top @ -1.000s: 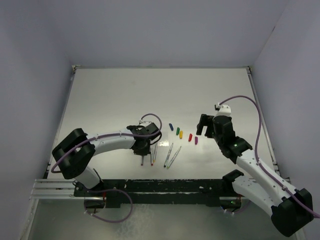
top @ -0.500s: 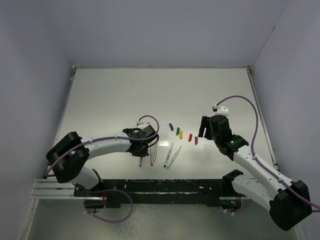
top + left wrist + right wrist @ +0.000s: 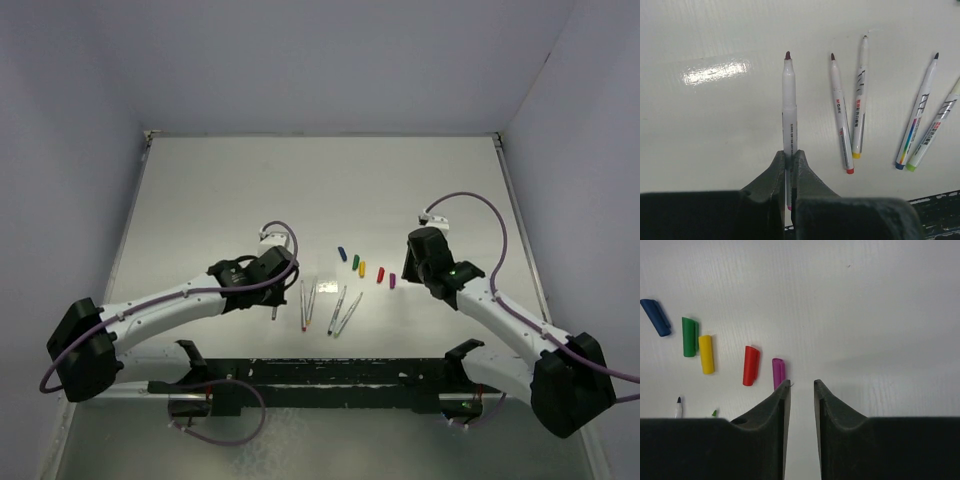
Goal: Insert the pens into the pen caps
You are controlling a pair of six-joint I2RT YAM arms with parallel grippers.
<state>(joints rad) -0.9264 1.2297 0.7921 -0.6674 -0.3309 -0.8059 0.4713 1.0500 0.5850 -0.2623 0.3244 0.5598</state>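
The left claw (image 3: 789, 156) is clamped on 1 pen (image 3: 789, 105), its tip pointing away from the claw. The rear of the barrel is mostly hidden between the fingers. 4 more pens (image 3: 841, 120) lie just right of the claw, the farthest cut off by the frame edge. The right claw (image 3: 801, 386) is slightly parted and grips nothing. The purple cap (image 3: 778, 371) sits just left of it, near end hidden, and 4 other caps (image 3: 706, 354) trail farther left.
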